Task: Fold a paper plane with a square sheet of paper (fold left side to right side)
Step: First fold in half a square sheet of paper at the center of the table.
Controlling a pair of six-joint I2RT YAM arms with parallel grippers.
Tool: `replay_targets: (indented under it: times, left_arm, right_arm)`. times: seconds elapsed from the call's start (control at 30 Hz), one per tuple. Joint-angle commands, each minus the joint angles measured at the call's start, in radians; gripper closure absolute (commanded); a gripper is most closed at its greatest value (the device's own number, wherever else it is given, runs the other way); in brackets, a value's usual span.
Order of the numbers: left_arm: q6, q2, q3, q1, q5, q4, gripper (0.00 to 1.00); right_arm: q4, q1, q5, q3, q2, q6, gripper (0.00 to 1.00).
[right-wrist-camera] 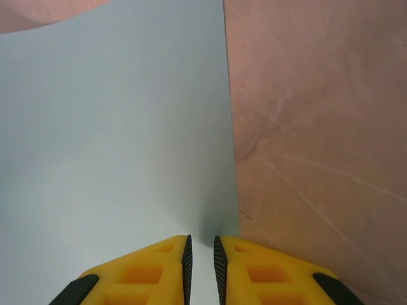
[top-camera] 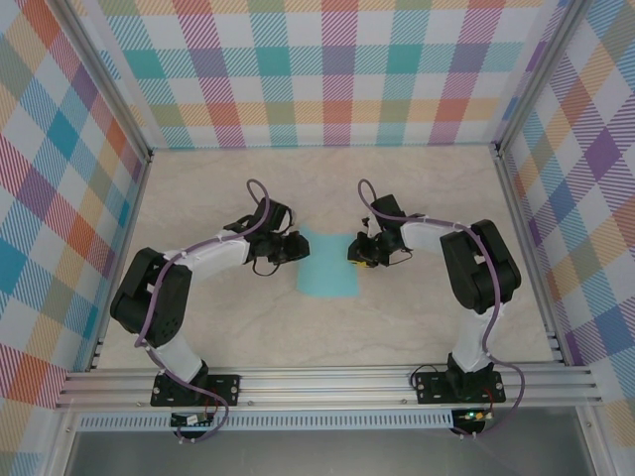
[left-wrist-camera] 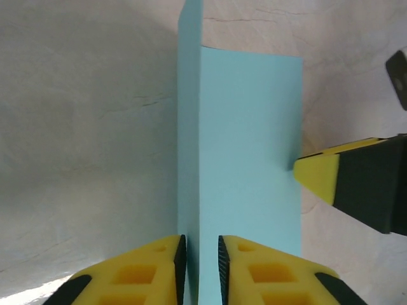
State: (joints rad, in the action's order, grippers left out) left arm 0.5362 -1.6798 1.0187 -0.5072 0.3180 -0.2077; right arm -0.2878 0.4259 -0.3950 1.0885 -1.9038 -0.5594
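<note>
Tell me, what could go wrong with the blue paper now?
The paper's left flap stands raised between the left end effector's slightly parted fingers, so it might flop back flat. The right end effector sits at the opposite edge; a nudge could slide the paper and make a crooked fold.

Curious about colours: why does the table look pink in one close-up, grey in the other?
Right wrist view: a warm pink cast tints the table, and the sheet of paper looks washed-out grey-blue. Left wrist view: neutral grey table, soft shadow left of the raised paper flap. Top view: even light, paper teal.
</note>
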Motion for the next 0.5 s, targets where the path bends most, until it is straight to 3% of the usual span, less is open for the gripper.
replay_targets:
  times: [0.0,0.47]
  left_arm:
    - [0.050,0.033,-0.008,0.000,0.097,0.080,0.73]
    - [0.144,-0.060,0.000,-0.037,0.208,0.241,0.49]
  right_arm:
    - [-0.071,0.017,0.046,-0.002,-0.043,0.032,0.79]
    - [-0.036,0.019,0.022,-0.016,-0.043,0.012,0.79]
